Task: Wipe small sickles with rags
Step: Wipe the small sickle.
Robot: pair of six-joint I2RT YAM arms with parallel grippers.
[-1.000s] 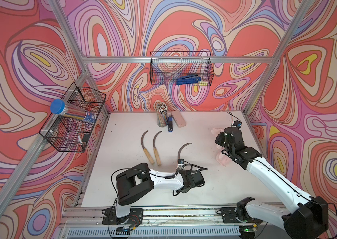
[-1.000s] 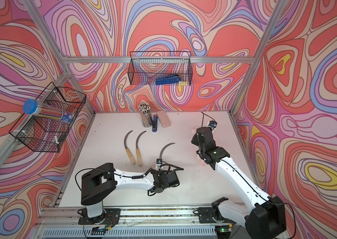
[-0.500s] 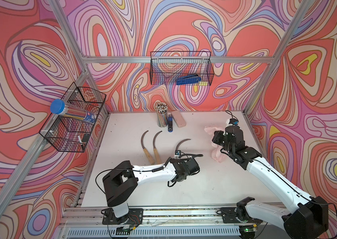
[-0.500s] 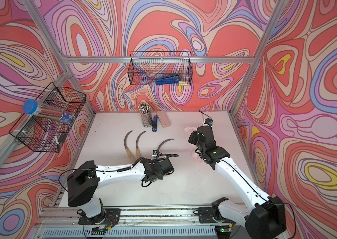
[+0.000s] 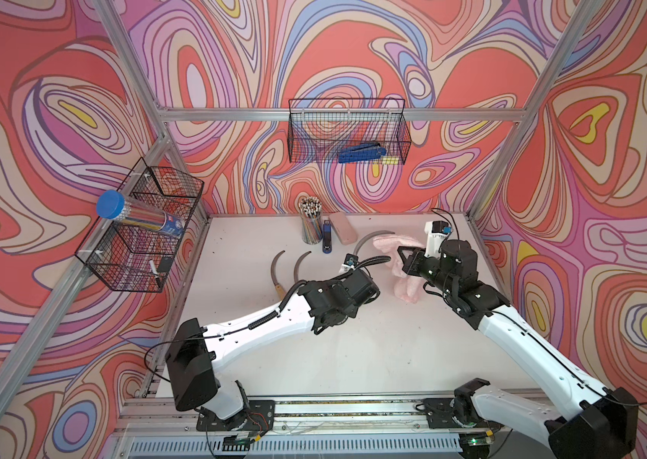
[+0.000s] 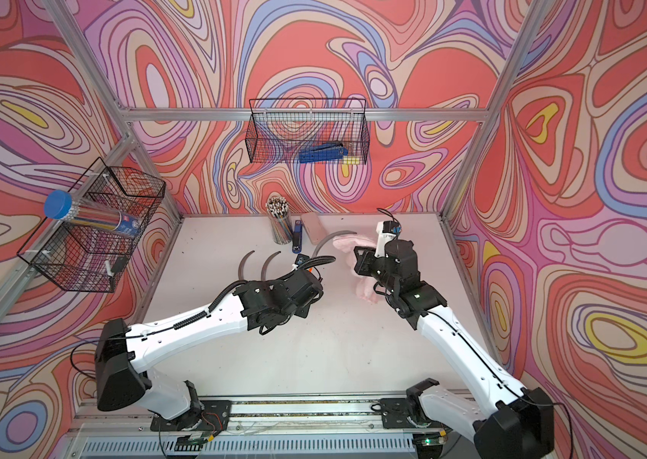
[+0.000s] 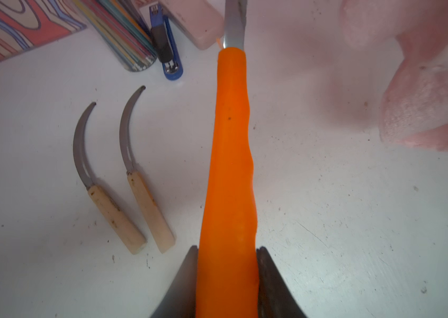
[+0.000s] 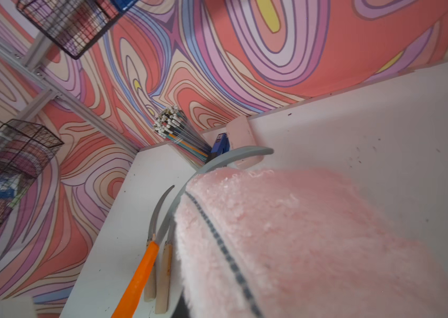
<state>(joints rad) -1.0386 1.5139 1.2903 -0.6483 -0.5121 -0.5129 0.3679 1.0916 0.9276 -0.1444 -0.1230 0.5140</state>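
Toward the back of the table (image 5: 353, 357), your two arms have closed on each other within the last second. The left gripper (image 7: 227, 256), jaws pinching the orange-handled sickle (image 7: 231, 137) at its butt end, has carried it away from the front edge. The right gripper (image 5: 397, 260), jaws pressed together on the rag (image 8: 300, 234), has swung in to meet it. That rag now appears to lie against the curved blade (image 5: 363, 243) near its tip, so wiping looks about to start. The two wooden-handled sickles (image 7: 115, 217) lie side by side on the table, untouched.
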